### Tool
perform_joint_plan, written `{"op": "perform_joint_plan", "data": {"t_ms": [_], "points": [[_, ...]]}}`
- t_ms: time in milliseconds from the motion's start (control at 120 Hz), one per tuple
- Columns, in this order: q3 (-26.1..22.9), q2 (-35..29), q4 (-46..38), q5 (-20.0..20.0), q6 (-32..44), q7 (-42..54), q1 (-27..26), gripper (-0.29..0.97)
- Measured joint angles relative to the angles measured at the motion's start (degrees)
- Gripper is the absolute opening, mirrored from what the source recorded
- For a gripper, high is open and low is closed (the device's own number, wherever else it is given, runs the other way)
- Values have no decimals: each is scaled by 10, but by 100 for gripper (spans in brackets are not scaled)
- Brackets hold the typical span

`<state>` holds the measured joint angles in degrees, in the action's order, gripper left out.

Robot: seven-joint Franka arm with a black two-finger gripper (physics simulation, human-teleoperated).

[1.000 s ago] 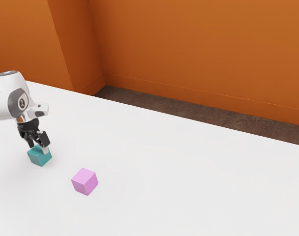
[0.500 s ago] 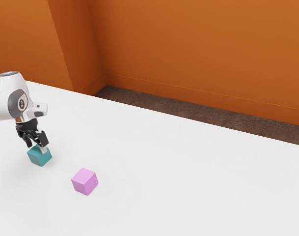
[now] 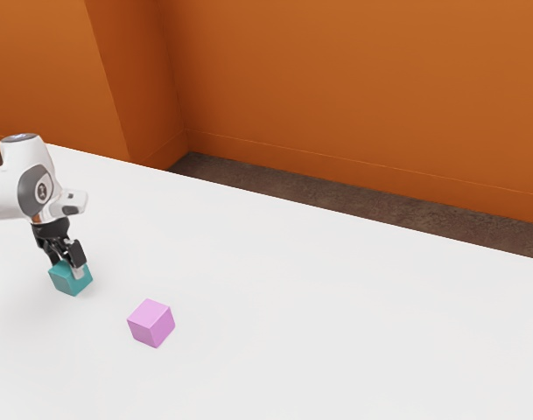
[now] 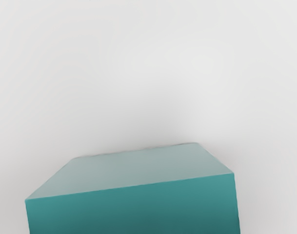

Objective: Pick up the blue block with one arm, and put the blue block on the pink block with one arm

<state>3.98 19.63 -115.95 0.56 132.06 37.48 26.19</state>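
The blue block (image 3: pixel 71 280), teal in shade, is seen resting on the white desk (image 3: pixel 319 297) directly under the tool (image 3: pixel 66 255), whose tip is set down at the block's top; whether the tool is clenched on the block or released cannot be told. The pink block (image 3: pixel 150 322) is found nearby, toward the exterior view's right and nearer the camera. Compared with a second ago, the arm's wrist is turned slightly and lowered a little, while both blocks are unmoved.
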Motion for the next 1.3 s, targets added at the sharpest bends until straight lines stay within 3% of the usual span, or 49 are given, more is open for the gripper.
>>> {"op": "perform_joint_plan", "data": {"t_ms": [1150, 1300], "points": [[-2, 19, 20, 9, -44, 30, -2, 66], [-2, 19, 20, 10, -49, 32, -3, 55]]}}
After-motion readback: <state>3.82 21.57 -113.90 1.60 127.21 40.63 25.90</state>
